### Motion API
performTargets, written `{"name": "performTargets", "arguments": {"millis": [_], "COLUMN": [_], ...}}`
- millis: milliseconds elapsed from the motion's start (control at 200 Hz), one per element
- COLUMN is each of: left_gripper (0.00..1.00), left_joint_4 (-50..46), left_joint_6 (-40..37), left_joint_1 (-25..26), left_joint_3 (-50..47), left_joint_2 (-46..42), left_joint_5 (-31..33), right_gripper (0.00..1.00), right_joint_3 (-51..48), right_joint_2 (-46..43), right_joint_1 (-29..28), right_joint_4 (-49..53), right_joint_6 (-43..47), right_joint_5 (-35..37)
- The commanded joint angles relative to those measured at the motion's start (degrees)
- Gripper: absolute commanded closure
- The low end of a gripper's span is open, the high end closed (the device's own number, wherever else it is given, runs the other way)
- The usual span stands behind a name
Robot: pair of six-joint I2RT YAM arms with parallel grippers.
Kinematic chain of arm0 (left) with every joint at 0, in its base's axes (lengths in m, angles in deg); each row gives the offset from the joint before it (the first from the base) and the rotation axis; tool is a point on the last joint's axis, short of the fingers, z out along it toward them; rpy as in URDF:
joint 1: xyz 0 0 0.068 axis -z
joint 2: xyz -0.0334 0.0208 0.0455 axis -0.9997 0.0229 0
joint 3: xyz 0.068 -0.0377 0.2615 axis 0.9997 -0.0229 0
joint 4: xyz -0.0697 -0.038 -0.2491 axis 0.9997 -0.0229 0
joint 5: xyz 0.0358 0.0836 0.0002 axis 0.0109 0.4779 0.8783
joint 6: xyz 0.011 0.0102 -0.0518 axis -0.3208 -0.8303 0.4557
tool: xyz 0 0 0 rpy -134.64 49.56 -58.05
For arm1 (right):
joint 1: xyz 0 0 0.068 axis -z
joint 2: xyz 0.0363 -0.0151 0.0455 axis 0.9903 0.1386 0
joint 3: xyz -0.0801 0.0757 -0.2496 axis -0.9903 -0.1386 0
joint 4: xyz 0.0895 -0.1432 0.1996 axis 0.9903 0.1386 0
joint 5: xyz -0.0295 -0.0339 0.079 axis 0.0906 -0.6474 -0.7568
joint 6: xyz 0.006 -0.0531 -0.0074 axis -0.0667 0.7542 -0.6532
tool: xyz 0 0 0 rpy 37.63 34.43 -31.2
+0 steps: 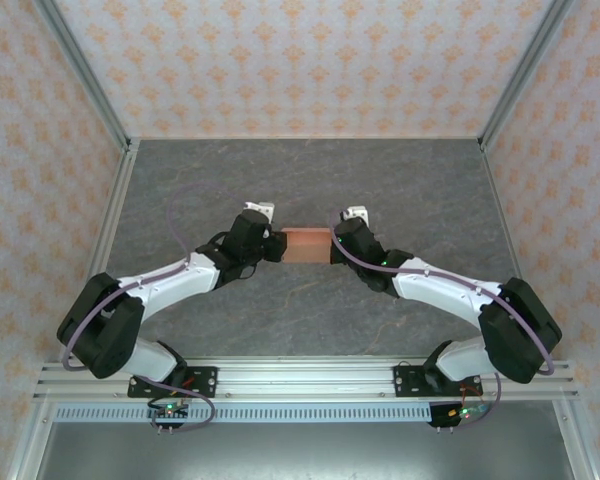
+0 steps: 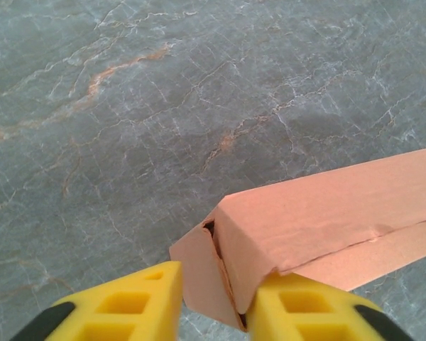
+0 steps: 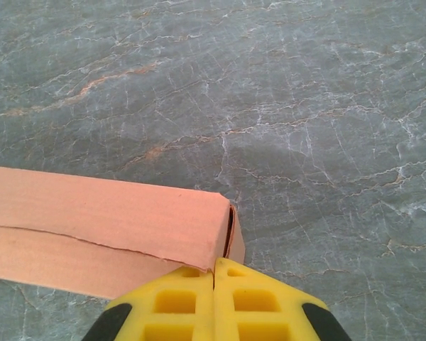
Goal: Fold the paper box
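Paper box [image 1: 305,245]: a salmon-orange tube, already folded up, held up above the middle of the grey stone-patterned table [image 1: 310,180], its long axis running 9 to 3 o'clock in the overhead view.
Left gripper [image 1: 273,245]: at the box's 9 o'clock end. The yellow fingers stand apart with the box's corner between them. You cannot tell whether they press on it.
Right gripper [image 1: 335,245]: at the 3 o'clock end, fingers closed flat together and holding the box, tips pinching the card at its near edge.
End flap [image 2: 199,273]: ajar on the left end, with a dark gap at its fold (the right end looks nearly flush from the right wrist).
Step in hand: judged as closing the ends, since the body is formed and the long seam [image 3: 92,238] lies down.
Next move: you would steady the box with the right arm and push the left flap home squarely.
Risk: thin card may buckle or slide if you push off-axis.
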Motion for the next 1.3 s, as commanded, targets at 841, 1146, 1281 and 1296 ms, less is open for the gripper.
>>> {"name": "performTargets", "arguments": {"millis": [841,1146,1281,1296], "left_gripper": [0.33,0.47,0.51,0.52], "left_joint_4": [-3.4,1.7,3.9,4.2], "left_joint_6": [14.1,18.2,19.5,19.7], "left_joint_1": [-8.0,-8.1,-8.1,-8.0], "left_joint_3": [8.8,5.6,2.7,2.3], "left_joint_2": [0.1,4.4,4.2,4.2], "left_joint_5": [-17.6,-19.2,-19.2,-19.1], "right_gripper": [1.0,1.0,1.0,1.0], "right_joint_3": [-1.2,-1.6,-1.8,-1.9], "right_joint_2": [-1.5,-1.7,-1.6,-1.6], "right_joint_1": [-1.6,-1.6,-1.7,-1.8], "right_joint_4": [1.8,1.4,1.0,1.0], "right_joint_6": [-0.8,-1.1,-1.6,-1.6], "right_joint_5": [5.0,5.1,4.9,4.8]}}
